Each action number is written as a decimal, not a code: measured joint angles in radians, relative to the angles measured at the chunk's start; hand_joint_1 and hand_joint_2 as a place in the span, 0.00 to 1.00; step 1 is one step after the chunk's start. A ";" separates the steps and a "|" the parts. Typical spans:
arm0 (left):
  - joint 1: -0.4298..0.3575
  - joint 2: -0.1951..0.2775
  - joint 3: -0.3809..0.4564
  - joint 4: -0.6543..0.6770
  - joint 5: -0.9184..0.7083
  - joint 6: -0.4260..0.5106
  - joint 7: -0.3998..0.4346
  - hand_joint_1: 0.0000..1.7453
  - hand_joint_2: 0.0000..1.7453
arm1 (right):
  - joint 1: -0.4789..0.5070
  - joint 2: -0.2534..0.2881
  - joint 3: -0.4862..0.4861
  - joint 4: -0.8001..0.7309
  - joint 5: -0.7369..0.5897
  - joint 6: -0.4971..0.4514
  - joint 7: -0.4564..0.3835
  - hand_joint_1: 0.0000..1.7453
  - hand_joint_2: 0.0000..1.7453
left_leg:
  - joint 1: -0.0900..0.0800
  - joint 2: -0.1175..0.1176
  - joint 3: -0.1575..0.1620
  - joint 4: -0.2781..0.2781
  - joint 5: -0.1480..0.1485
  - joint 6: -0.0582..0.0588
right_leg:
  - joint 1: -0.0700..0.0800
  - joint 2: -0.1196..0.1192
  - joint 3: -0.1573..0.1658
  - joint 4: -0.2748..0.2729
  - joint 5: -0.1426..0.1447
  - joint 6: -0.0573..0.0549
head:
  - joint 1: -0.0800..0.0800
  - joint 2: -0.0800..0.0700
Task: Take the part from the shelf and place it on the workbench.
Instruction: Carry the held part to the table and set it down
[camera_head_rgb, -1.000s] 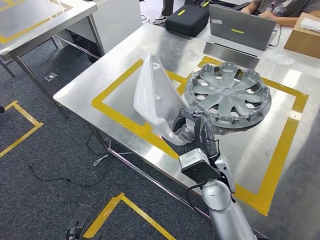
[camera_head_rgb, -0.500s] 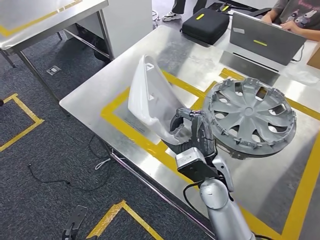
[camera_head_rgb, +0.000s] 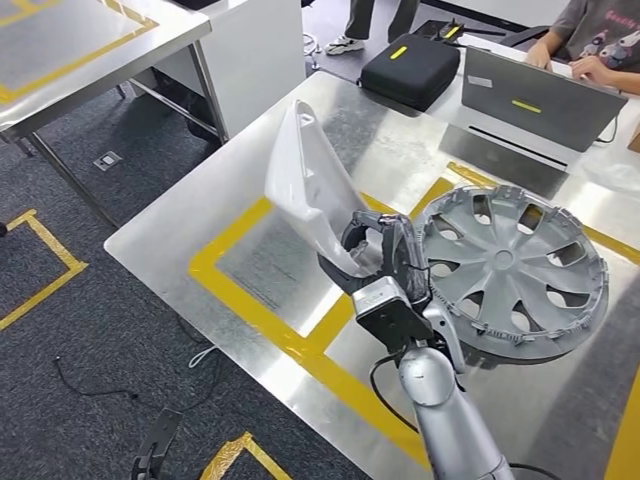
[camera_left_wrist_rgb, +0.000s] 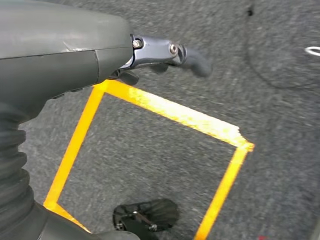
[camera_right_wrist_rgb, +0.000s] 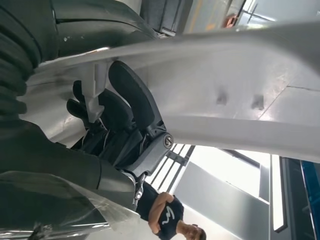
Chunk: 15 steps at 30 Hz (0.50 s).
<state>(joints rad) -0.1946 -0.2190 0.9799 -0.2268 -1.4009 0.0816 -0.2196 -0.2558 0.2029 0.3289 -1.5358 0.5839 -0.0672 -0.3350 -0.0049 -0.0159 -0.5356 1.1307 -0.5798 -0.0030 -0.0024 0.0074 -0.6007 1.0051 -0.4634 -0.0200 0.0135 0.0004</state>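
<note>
While the right hand (camera_head_rgb: 381, 262) grips the white part (camera_head_rgb: 308, 182) by its lower end, fingers (camera_right_wrist_rgb: 130, 95) curled around the edge, the part rises tilted above a steel workbench (camera_head_rgb: 249, 170) marked with yellow tape (camera_head_rgb: 249, 312). Just beside the hand lies a grey hubcap (camera_head_rgb: 509, 268). Beyond it stand a laptop (camera_head_rgb: 540, 100) and a black case (camera_head_rgb: 410, 68). The left hand (camera_left_wrist_rgb: 166, 52) hangs over grey carpet (camera_left_wrist_rgb: 151, 165), holding nothing, fingers loosely apart.

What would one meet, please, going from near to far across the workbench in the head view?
Right hand holding the white part → wheel cover → laptop → person's hands at the far edge.
</note>
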 joint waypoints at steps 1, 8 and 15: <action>-0.001 -0.001 -0.001 0.000 -0.001 0.000 0.001 0.00 1.00 | -0.003 0.000 -0.001 0.004 -0.002 0.002 0.003 1.00 1.00 | 0.004 0.003 -0.048 0.070 -0.022 -0.006 | -0.001 -0.001 0.013 0.000 -0.010 -0.002 | -0.002 0.000; 0.002 0.003 -0.005 0.000 -0.005 -0.003 0.007 0.00 1.00 | -0.027 0.000 -0.010 0.045 -0.005 0.010 0.024 1.00 1.00 | 0.007 0.011 -0.144 -0.064 0.143 -0.005 | -0.006 0.003 0.124 0.000 -0.098 0.016 | -0.003 0.000; -0.007 0.001 -0.013 0.001 -0.005 -0.007 0.014 0.00 1.00 | -0.072 0.003 -0.022 0.115 0.025 0.016 0.048 1.00 1.00 | 0.005 0.011 -0.126 -0.111 0.178 0.036 | -0.005 0.000 0.068 0.099 -0.168 0.049 | 0.002 0.000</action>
<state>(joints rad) -0.2018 -0.2182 0.9669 -0.2261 -1.4058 0.0751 -0.2060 -0.3278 0.2060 0.3074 -1.4207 0.6090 -0.0510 -0.2874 0.0006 -0.0048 -0.6616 1.0196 -0.4016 0.0333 -0.0077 0.0077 -0.5323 1.1037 -0.6313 0.0293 0.0156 0.0004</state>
